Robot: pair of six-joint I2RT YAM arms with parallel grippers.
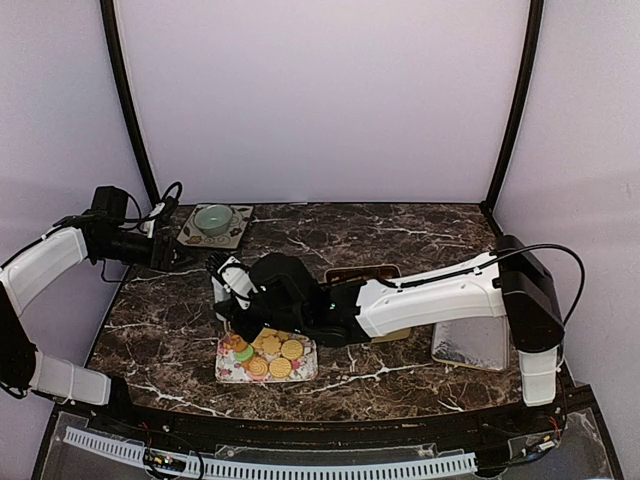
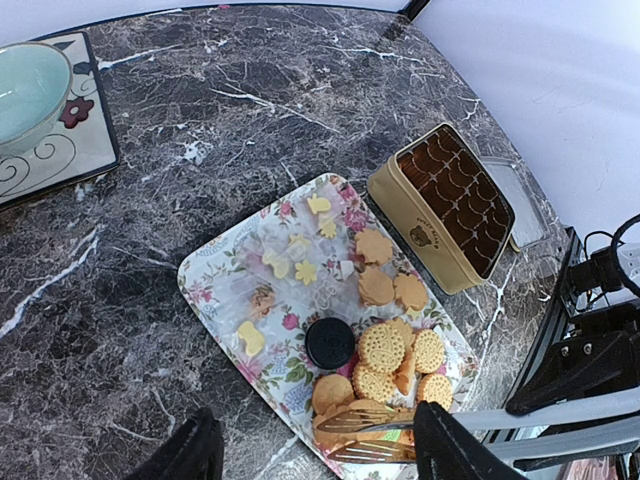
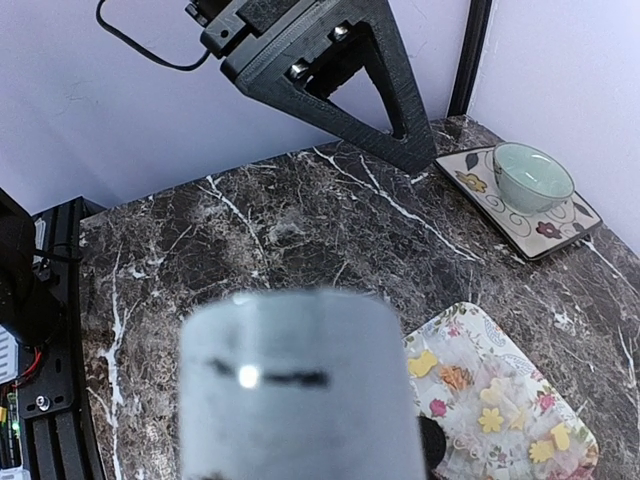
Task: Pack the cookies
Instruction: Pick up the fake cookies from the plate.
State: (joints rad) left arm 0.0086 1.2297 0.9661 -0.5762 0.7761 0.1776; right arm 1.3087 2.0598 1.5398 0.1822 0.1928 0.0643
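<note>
Several cookies lie on the flowered tray by the near edge of the table; metal tongs among them could crack or flick one. Left pincer gapes empty; the right pincer holds something grey.

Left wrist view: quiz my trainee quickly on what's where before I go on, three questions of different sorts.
1. True or false: the gold tin stands beside the flowered tray, not on it.
2. The dark round cookie lies: A) on the tray, B) in the tin, C) on the bare table.
3. What sits on the square patterned plate?
Key: 1 true; 2 A; 3 a teal bowl.
</note>
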